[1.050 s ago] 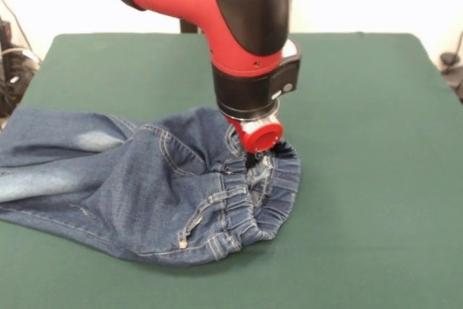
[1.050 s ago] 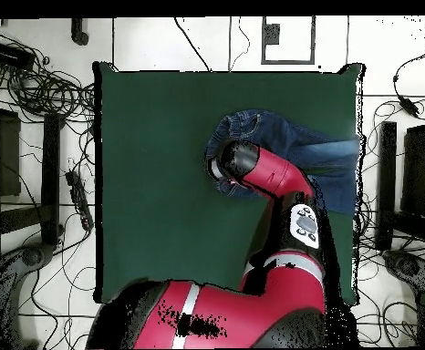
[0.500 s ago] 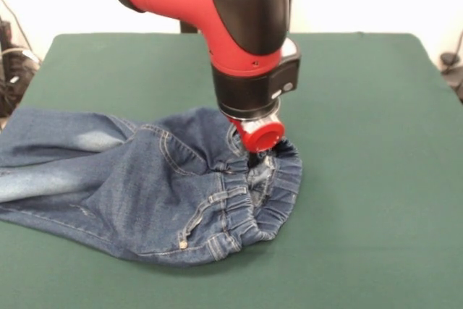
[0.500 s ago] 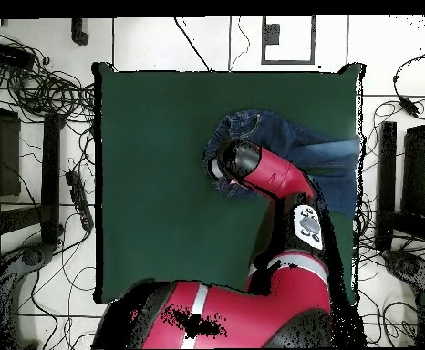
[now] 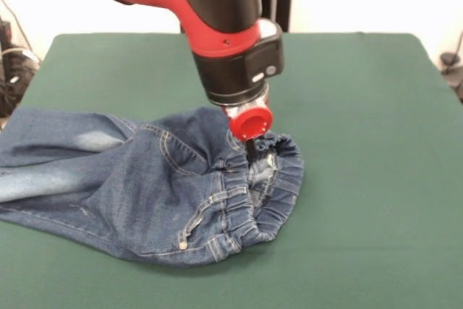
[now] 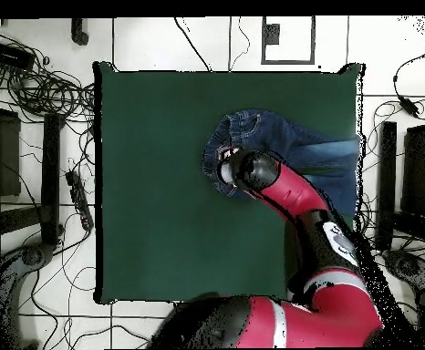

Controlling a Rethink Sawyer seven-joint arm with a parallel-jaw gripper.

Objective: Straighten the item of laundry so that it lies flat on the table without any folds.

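The jeans (image 5: 145, 193) lie on the table (image 5: 362, 179) with the gripper (image 5: 249, 148) reaching down into their gathered waistband (image 5: 264, 186). Only a short dark stub shows below the red round cap (image 5: 251, 122) at the wrist's end, and its tip is sunk among the denim folds just inside the elastic rim — whether the fingers are spread or clenched on cloth cannot be told from either view. Above the cap sits the black wrist collar, then the red and black arm (image 5: 210, 5) rising out of the top of the front view.

Around the gripper the waistband is bunched and puckered, standing open like a pouch, with its far rim arched up beside the stub. A brass button (image 5: 182, 244) shows on the near front edge, and light stitching runs along the pockets and belt loops. From the waist the legs run out to the left of the front view, where a faded pale patch (image 5: 94, 139) marks the upper leg; the legs reach the table's edge and pass beyond the picture's border. The cloth there lies in soft folds, 1 leg partly over the other.

In the overhead view the jeans (image 6: 289, 146) sit toward the table's (image 6: 161, 182) right side, with the legs overhanging its right edge — the arm (image 6: 298, 210) crosses over them from below.
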